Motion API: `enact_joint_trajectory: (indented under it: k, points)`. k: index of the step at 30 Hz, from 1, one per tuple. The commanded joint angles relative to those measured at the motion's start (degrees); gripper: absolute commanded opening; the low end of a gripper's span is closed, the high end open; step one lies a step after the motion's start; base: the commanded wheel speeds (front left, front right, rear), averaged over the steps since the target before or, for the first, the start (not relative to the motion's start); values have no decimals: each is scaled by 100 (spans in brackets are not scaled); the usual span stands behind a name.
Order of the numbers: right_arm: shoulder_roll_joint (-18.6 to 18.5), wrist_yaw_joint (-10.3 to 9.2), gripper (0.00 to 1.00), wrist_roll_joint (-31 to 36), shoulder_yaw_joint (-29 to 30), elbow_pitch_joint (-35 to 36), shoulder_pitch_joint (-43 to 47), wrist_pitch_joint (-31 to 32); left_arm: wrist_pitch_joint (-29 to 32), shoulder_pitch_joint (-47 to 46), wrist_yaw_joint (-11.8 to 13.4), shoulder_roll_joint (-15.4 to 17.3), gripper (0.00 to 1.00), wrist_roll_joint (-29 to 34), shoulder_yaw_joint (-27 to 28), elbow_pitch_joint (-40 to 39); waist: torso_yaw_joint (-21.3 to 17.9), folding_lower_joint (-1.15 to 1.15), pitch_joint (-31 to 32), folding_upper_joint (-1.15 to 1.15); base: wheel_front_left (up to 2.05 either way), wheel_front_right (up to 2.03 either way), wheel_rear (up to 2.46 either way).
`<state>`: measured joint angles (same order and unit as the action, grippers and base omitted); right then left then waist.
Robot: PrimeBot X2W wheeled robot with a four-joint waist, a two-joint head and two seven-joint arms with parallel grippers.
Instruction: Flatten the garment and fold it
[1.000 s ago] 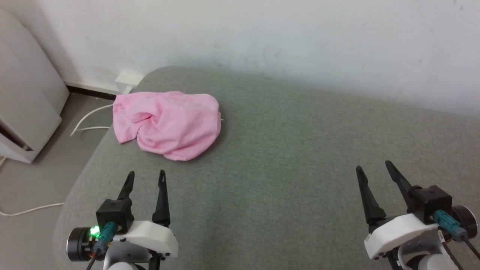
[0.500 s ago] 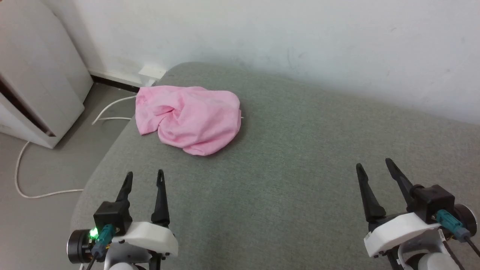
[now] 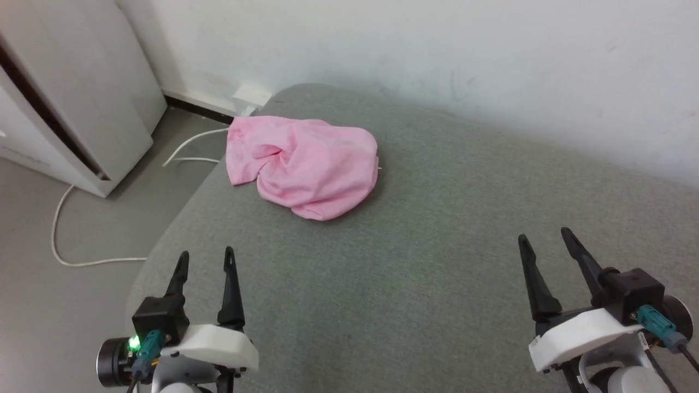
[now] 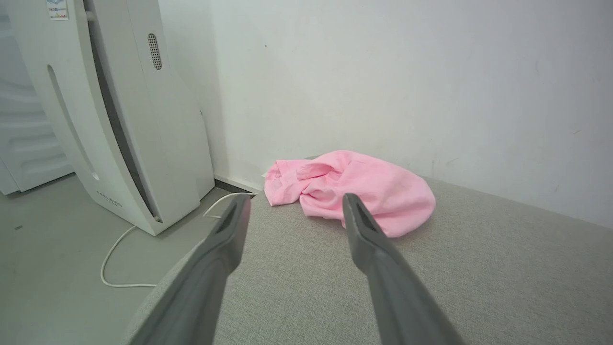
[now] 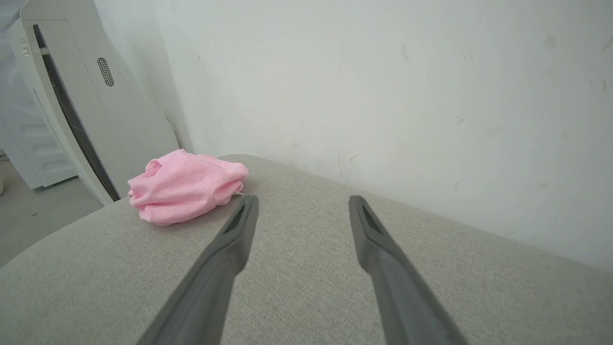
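Garment [image 3: 306,166] bunched, long axis left-right

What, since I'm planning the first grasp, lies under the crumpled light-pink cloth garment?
The crumpled light-pink cloth garment rests on the grey-green fabric cushion, near its far left corner. Cushion fabric shows along its near edge; anything beneath the heap is covered.

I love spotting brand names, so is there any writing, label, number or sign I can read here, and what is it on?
No text here can be read.
Sticker at the top of the white appliance: too small to read.
Faint grey lettering near that appliance's base: too blurred to read.
Pink garment, grey cushion, wall: no writing seen.
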<state>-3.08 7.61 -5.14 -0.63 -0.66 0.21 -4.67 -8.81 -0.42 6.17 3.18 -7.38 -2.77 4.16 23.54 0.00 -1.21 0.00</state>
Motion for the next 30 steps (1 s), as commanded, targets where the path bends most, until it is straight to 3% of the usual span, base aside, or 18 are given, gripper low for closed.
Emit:
enact_joint_trajectory:
  k: [1, 30]
  points:
    - [12, -8, 100, -53, -21, -4, -100, -58, -78, -107, 38, -6, 100, -59, -11, 37, 73, 0, -14, 0, 0, 0, 0]
    - [18, -10, 100, -225, -86, -58, -169, -241, -424, -146, 251, -14, 100, -301, -39, 193, 763, 0, -61, 0, 0, 0, 0]
